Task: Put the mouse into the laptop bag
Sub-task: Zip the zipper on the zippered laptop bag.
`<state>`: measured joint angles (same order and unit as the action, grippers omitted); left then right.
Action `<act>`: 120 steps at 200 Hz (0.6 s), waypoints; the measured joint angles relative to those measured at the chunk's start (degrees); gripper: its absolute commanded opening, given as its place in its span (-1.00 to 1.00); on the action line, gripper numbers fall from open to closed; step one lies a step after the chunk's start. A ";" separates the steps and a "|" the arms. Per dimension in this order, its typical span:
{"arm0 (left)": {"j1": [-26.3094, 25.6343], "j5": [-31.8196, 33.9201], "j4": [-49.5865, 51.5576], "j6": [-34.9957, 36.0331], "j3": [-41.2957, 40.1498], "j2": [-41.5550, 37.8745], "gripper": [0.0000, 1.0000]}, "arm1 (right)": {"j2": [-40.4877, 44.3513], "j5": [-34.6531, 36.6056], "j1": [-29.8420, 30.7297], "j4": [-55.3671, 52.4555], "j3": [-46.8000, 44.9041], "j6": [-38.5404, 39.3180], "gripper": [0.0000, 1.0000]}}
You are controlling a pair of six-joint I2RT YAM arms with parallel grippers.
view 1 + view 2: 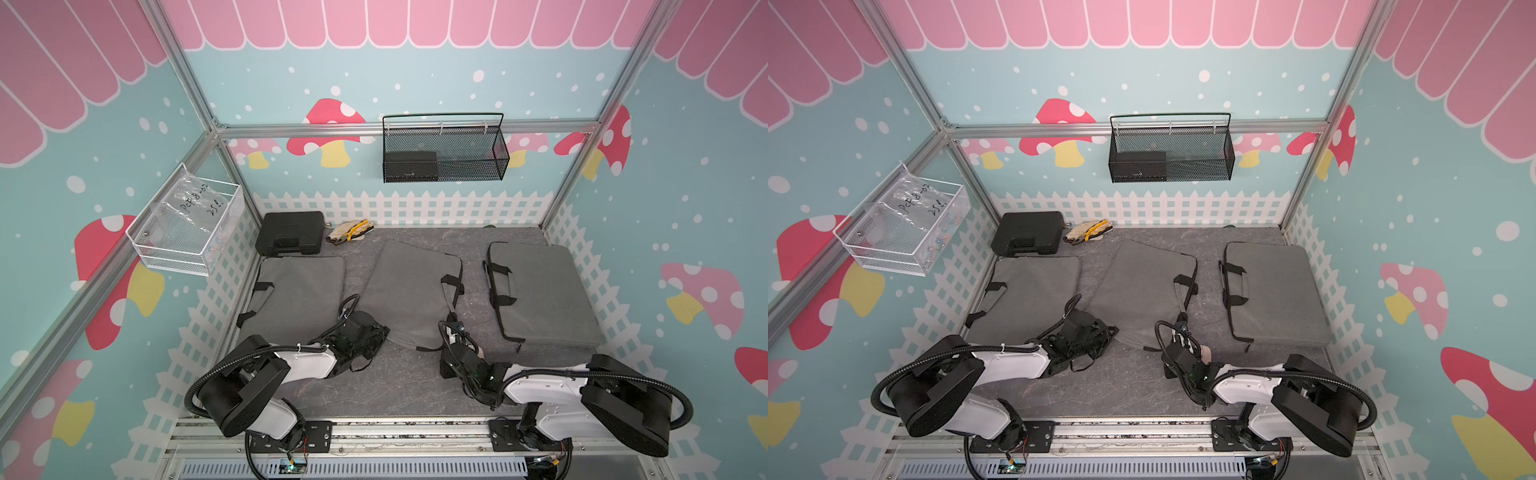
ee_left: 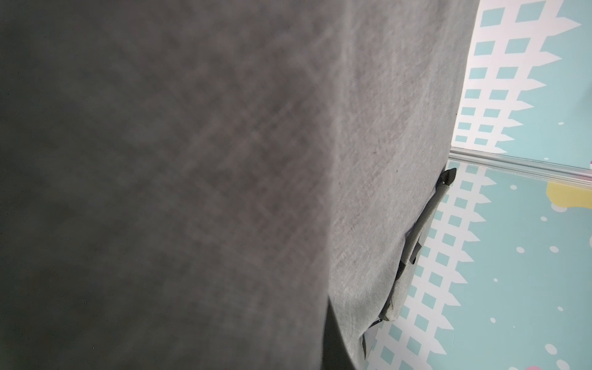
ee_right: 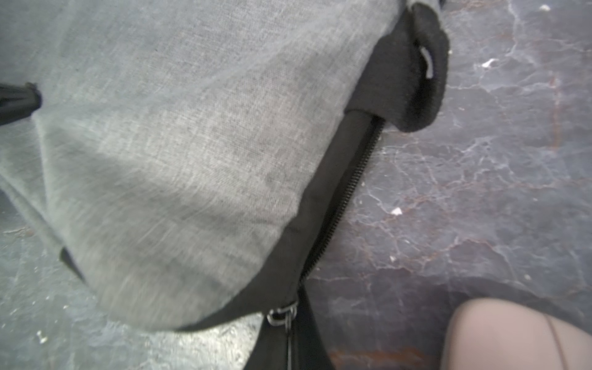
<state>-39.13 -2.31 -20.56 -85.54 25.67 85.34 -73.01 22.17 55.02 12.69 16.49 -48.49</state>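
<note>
Insertion is not yet done: you have the left gripper [image 1: 374,334] and right gripper [image 1: 455,332], jaws pressed together, at the near edge of the middle grey fabric laptop bag [image 1: 411,291], while the pale beige rounded mouse [image 3: 512,336] lies outside it.

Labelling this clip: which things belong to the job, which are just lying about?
Job: beige mouse, middle grey laptop bag.
Lying about: left laptop bag, right laptop bag, black hard case, work gloves, black mesh basket, white wire basket.
</note>
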 measured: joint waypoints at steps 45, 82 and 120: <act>1.09 -1.81 1.75 1.95 1.38 -0.02 -1.00 | 2.32 -1.03 -0.74 -0.76 -0.04 1.38 -1.00; 5.29 -6.84 10.05 7.54 9.38 1.73 -1.00 | 4.52 -1.57 -0.79 -0.31 -0.11 2.86 -1.00; 6.71 -9.86 18.47 14.21 18.49 5.75 -1.00 | 6.03 -0.07 1.14 -0.57 -0.87 2.89 -1.00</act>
<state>-32.42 -12.16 -2.09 -71.33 44.16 91.09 -66.98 22.11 56.16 12.12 15.62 -45.60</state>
